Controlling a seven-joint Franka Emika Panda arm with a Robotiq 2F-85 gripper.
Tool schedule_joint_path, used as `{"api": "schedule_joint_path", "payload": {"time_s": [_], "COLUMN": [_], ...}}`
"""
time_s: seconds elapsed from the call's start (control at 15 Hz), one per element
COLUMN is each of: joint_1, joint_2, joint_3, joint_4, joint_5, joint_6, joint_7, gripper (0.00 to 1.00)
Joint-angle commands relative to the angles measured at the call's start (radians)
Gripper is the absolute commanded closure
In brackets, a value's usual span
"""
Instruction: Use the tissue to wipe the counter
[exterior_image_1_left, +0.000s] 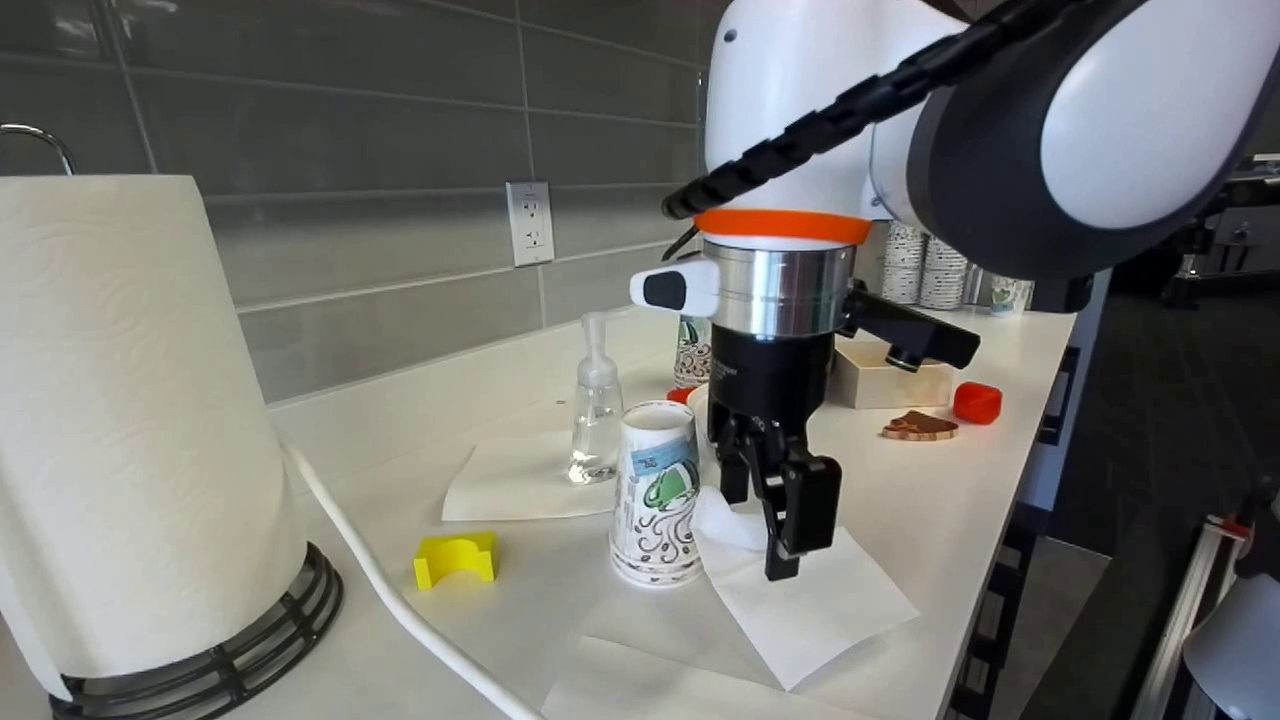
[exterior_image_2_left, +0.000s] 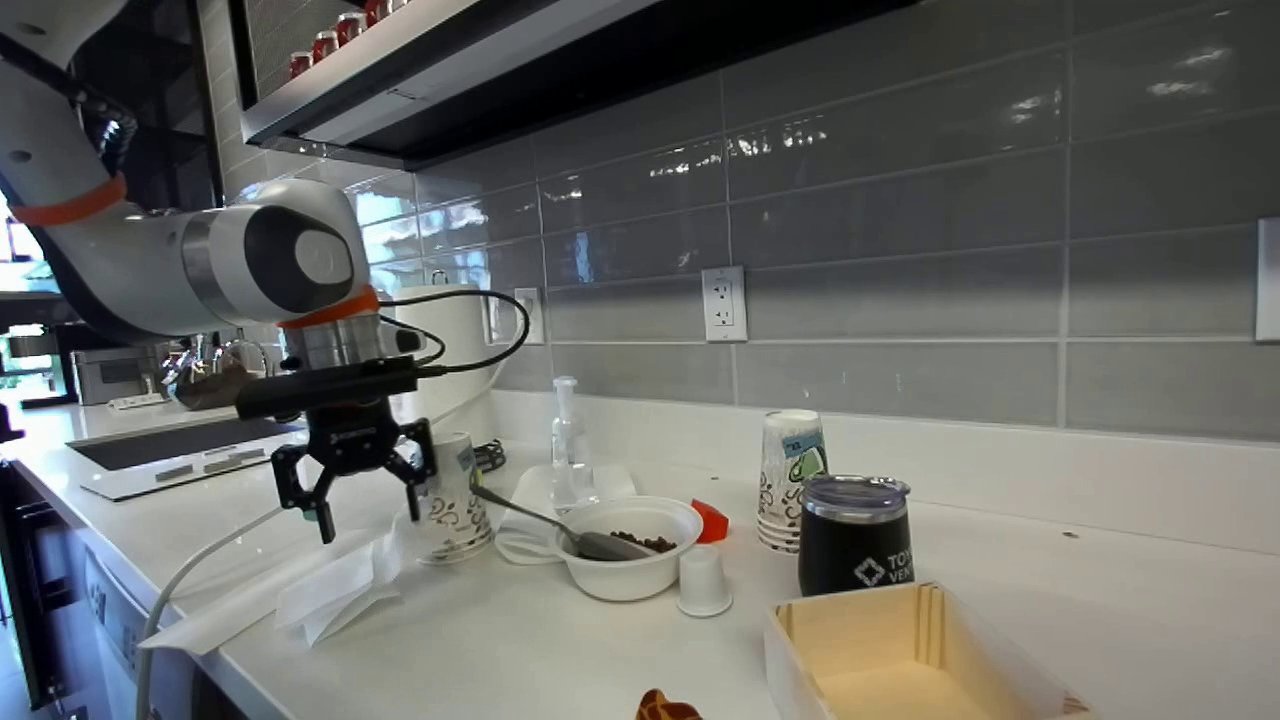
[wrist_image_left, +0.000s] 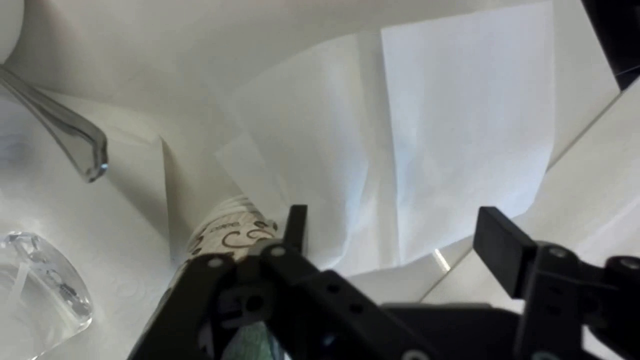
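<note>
The tissue (exterior_image_1_left: 835, 600) is a white folded, rumpled napkin lying on the off-white counter (exterior_image_1_left: 965, 470) beside a printed cup stack (exterior_image_1_left: 655, 510). It also shows in an exterior view (exterior_image_2_left: 345, 585) and in the wrist view (wrist_image_left: 470, 115), with raised folds. My gripper (exterior_image_1_left: 760, 535) points down over the tissue, close to the cup stack. In an exterior view (exterior_image_2_left: 370, 520) its fingers are spread apart. In the wrist view the gripper (wrist_image_left: 395, 225) is open, with nothing between the fingertips but the tissue and counter seen beneath. I cannot tell whether a fingertip touches the tissue.
A paper-towel roll (exterior_image_1_left: 130, 430), yellow block (exterior_image_1_left: 455, 560), white cable (exterior_image_1_left: 400, 610) and soap bottle (exterior_image_1_left: 597, 420) stand nearby. Flat white sheets lie in front (exterior_image_1_left: 680, 685) and under the bottle (exterior_image_1_left: 520, 490). A bowl with a spoon (exterior_image_2_left: 625, 580), tumbler (exterior_image_2_left: 855, 550) and wooden box (exterior_image_2_left: 900, 650) are further along.
</note>
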Motion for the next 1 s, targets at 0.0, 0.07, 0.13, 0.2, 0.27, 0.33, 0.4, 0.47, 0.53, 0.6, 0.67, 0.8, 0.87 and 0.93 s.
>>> {"api": "schedule_joint_path", "payload": {"time_s": [0.0, 0.07, 0.13, 0.2, 0.27, 0.33, 0.4, 0.47, 0.53, 0.6, 0.67, 0.8, 0.87, 0.93], "joint_1": [0.031, 0.036, 0.044, 0.049, 0.057, 0.060, 0.064, 0.066, 0.064, 0.056, 0.042, 0.018, 0.002, -0.013], "joint_2": [-0.080, -0.102, -0.121, -0.144, -0.169, -0.193, -0.219, -0.245, -0.271, -0.300, -0.329, -0.377, -0.405, -0.424], "joint_3": [-0.014, -0.015, -0.020, -0.024, -0.033, -0.039, -0.050, -0.061, -0.072, -0.084, -0.092, -0.115, -0.132, -0.150], "joint_4": [-0.014, -0.014, -0.014, -0.014, -0.015, -0.014, -0.013, -0.014, -0.014, -0.014, -0.014, -0.012, -0.011, -0.009], "joint_5": [0.047, 0.046, 0.049, 0.045, 0.046, 0.040, 0.040, 0.039, 0.035, 0.032, 0.026, 0.018, 0.023, 0.025], "joint_6": [-0.008, -0.013, -0.019, -0.025, -0.035, -0.042, -0.056, -0.072, -0.093, -0.120, -0.144, -0.184, -0.203, -0.216], "joint_7": [-0.054, -0.058, -0.068, -0.071, -0.083, -0.080, -0.083, -0.083, -0.077, -0.065, -0.042, -0.015, 0.006, 0.015], "gripper": [0.00, 0.00, 0.00, 0.00, 0.00, 0.00, 0.00, 0.00, 0.00, 0.00, 0.00, 0.00, 0.00, 0.00]}}
